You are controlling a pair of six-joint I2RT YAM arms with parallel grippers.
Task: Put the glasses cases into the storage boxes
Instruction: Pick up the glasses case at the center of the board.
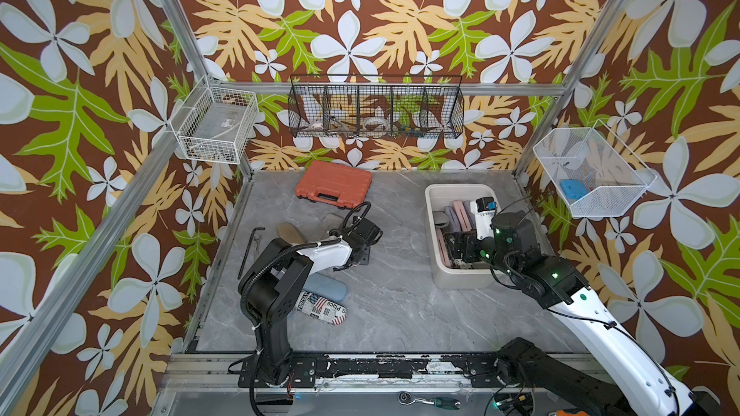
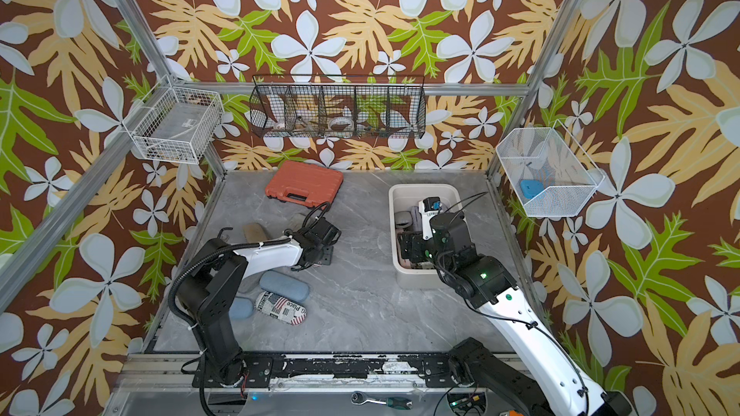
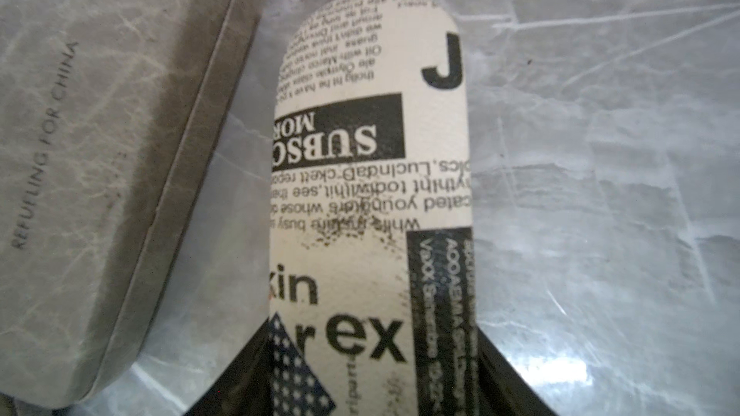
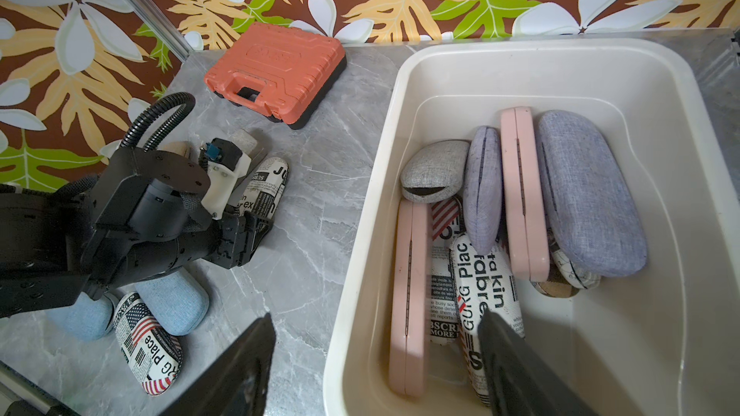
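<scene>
Newsprint case (image 3: 372,178) is the one in play. It is at the left half of the desk (image 1: 400,294), just beside a grey marbled case (image 3: 80,154). The left end effector (image 3: 372,338) has its dark fingers (image 3: 240,386) pressed against both long sides, so it is clamped on the case. I read this as the pick step, with the grip made and the carry not yet begun.

The next move calls for a clean lift and a long swing across to the storage box (image 4: 520,48) on the right. The catch is that the right end effector (image 4: 376,318) hangs right over the box, jaws wide apart with nothing between them. It will likely have to clear out first.

The box already holds pink cases (image 4: 524,194), a lavender case (image 4: 588,194), a small grey one (image 4: 434,170) and more newsprint. Left on the desk are a flag-print case (image 1: 320,308), a blue felt case (image 1: 328,288), a second blue one (image 2: 240,308) and a tan case (image 1: 290,234). The orange toolcase (image 1: 333,184) at the back is not part of this.

- **Held case:** in both top views the left wrist covers it completely. Whether it has left the desk, I can't tell.
- **Wrist view:** the left wrist view cuts off the near end of the case.
- **Box:** the right arm masks much of the box from above. The bottom layer of cases is buried and hard to count.
</scene>
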